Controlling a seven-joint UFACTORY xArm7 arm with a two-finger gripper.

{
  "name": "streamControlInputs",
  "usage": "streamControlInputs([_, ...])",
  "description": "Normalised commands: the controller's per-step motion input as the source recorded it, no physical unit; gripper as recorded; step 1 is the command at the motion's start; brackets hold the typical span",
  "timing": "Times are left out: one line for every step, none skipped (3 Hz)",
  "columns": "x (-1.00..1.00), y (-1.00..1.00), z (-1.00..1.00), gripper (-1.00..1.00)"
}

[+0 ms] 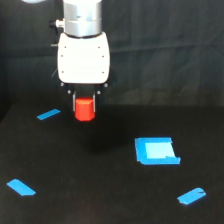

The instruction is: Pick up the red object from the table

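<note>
The claw (84,102) hangs below the arm's white housing (83,58) and grips the red object (84,109) between its dark fingers, the block's upper part tucked up between them. The block appears lifted clear of the black counter (100,190), towards the exterior view's left. On the counter lie a blue-edged square patch (156,150) at the right and three blue tape strips (48,114), (21,187), (191,196), all well apart from the block.

The matte black table (100,190) carries three blue tape strips (21,187) and a blue-edged square patch (156,150).
</note>
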Motion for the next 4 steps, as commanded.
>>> streamControlInputs([-0.04, 0.15, 0.03, -0.99])
streamControlInputs([-0.01, 0.1, 0.16, -0.98])
streamControlInputs([0.09, 0.1, 0.08, -0.96])
streamControlInputs([0.02, -0.05, 0.19, -1.0])
